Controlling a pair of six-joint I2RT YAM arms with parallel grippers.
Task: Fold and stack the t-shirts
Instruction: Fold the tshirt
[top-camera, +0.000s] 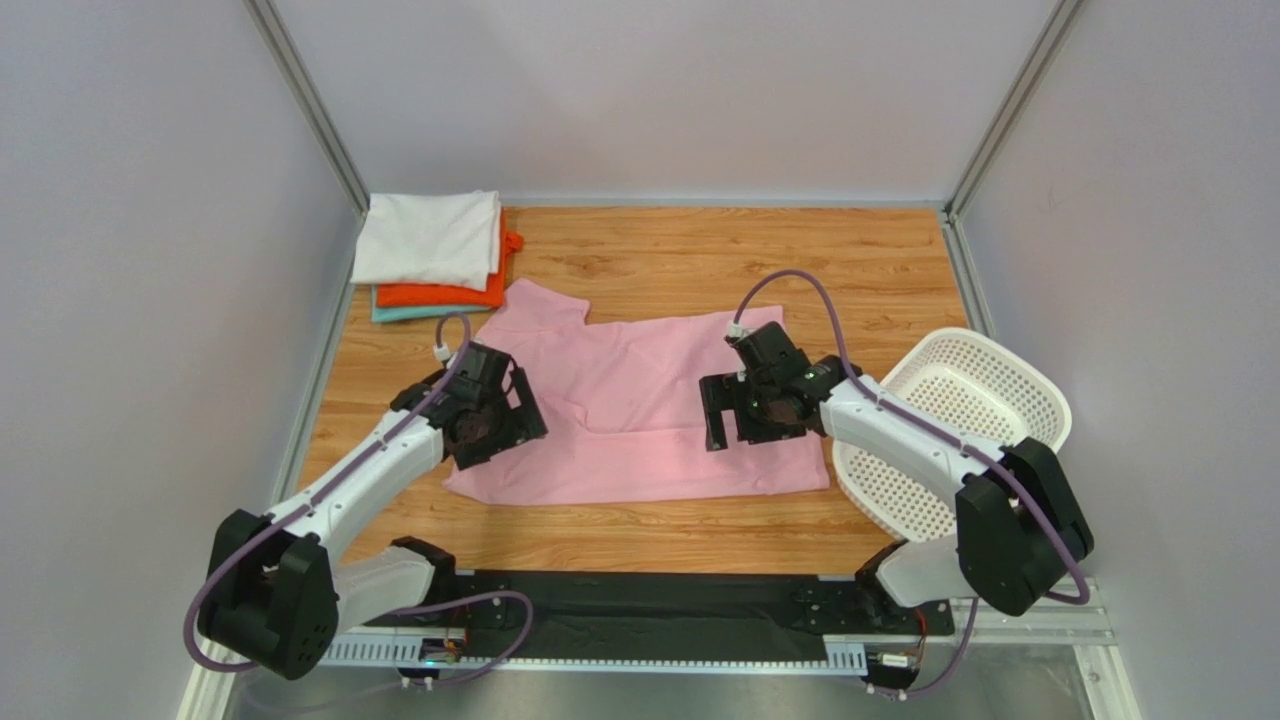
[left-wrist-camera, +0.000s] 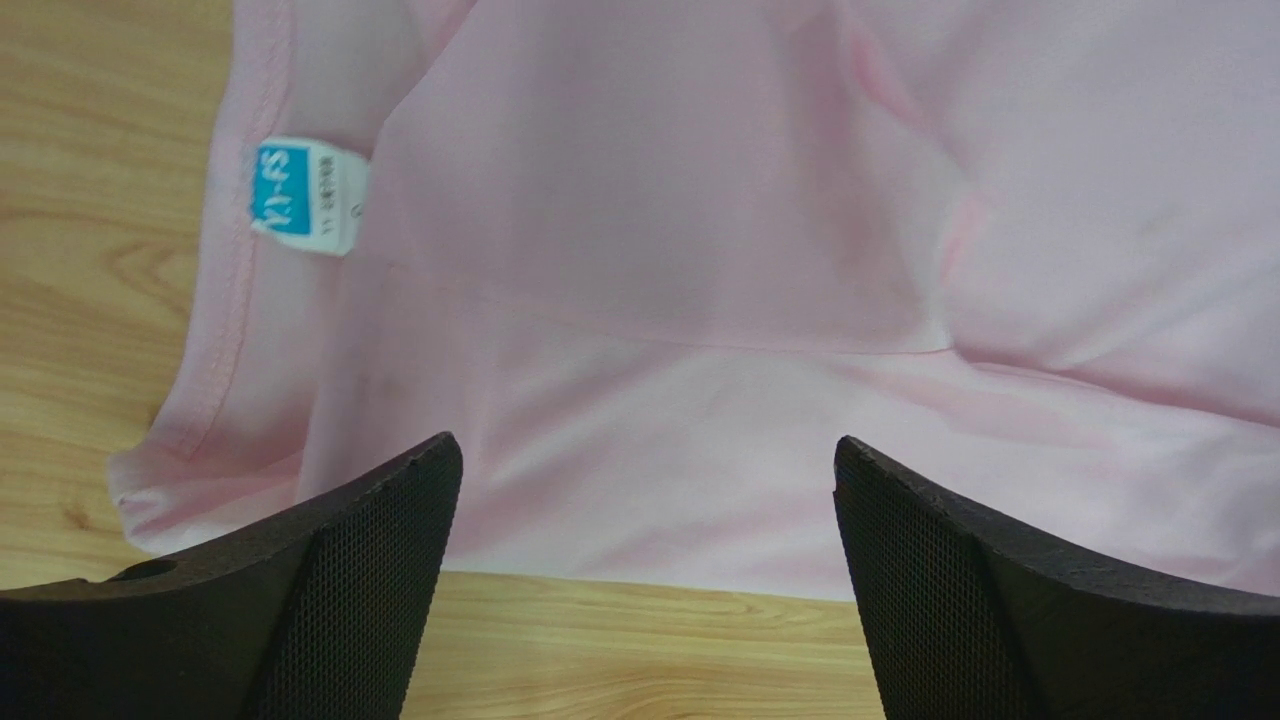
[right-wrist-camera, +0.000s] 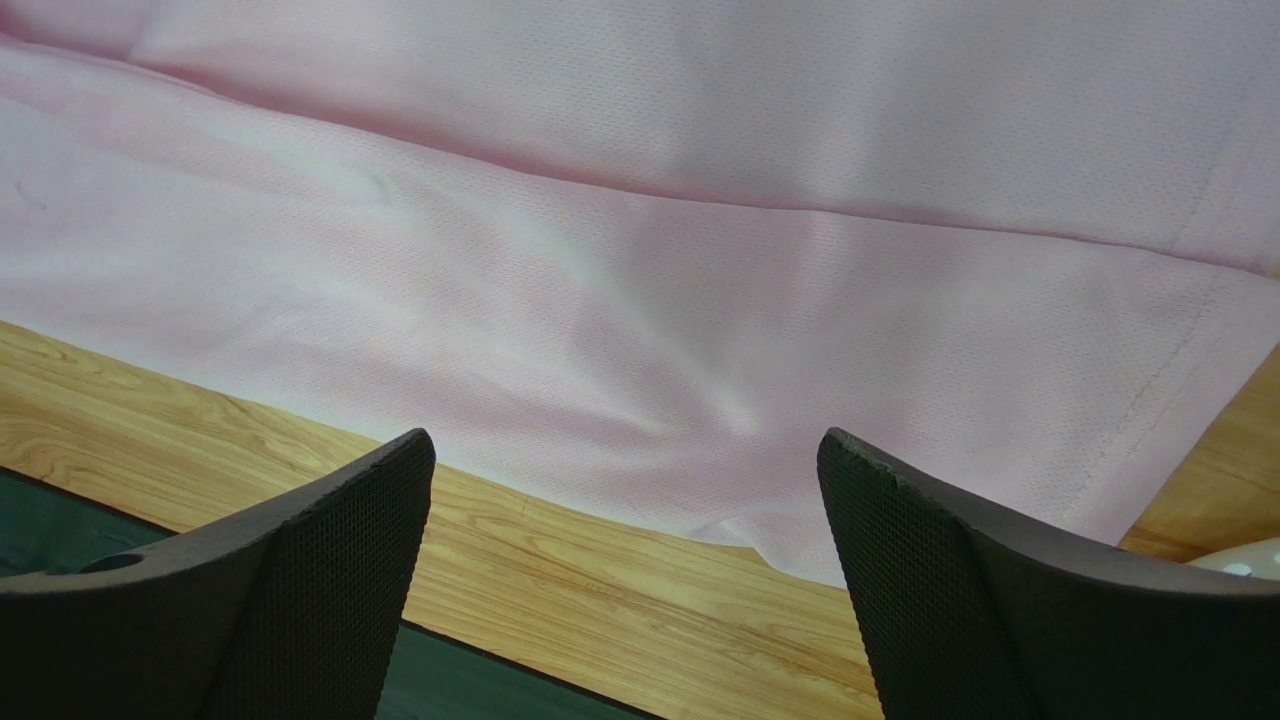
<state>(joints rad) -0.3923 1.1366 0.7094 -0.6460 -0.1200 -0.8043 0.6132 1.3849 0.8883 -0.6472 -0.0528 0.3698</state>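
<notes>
A light pink t-shirt (top-camera: 639, 398) lies partly folded on the wooden table, its neck label (left-wrist-camera: 308, 192) at the left end. My left gripper (top-camera: 504, 420) hovers open and empty over the shirt's left end; the shirt (left-wrist-camera: 676, 270) fills its wrist view. My right gripper (top-camera: 739, 417) hovers open and empty over the shirt's right part; its wrist view shows the shirt's near hem (right-wrist-camera: 646, 285). A stack of folded shirts sits at the back left: white (top-camera: 428, 236) on top, orange-red (top-camera: 451, 291) under it, teal (top-camera: 409, 314) at the bottom.
A white perforated plastic basket (top-camera: 969, 428) stands tilted at the right, next to the right arm. A black strip (top-camera: 646, 600) runs along the table's near edge. Grey walls enclose the table on three sides.
</notes>
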